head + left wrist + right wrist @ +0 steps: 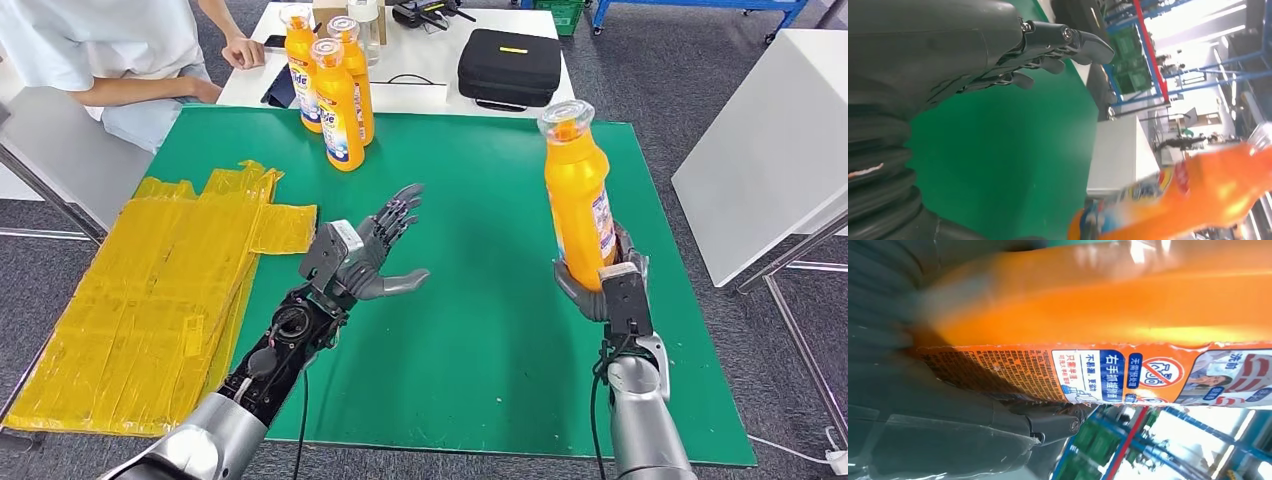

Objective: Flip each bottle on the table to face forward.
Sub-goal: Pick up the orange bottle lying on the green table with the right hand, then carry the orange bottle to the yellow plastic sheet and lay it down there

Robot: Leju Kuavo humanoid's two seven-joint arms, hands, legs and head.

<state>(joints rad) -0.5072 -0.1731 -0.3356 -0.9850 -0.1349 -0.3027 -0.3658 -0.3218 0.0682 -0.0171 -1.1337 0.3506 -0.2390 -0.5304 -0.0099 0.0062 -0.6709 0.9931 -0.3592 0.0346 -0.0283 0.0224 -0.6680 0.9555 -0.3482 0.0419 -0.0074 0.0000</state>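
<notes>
Head view shows the orange detergent bottle (pixel 578 195) upright in my right hand (pixel 605 285), lifted above the right side of the green bench (pixel 480 330); my fingers (pixel 566 285) are wrapped round its base, its clear cap on top. In the right wrist view the bottle's label (pixel 1108 375) with its printed text lies against my palm, though the base of the bottle is blurred, so which face points forward I cannot tell. My left hand (pixel 375 255) hovers over the middle of the bench, fingers spread and grasping nothing. Three more orange bottles (pixel 335 85) stand clustered at the far edge. Yellow plastic bags (pixel 160 290) lie flat on the left. Beyond sit a black case (pixel 508 65) and a seated person (pixel 120 50).
</notes>
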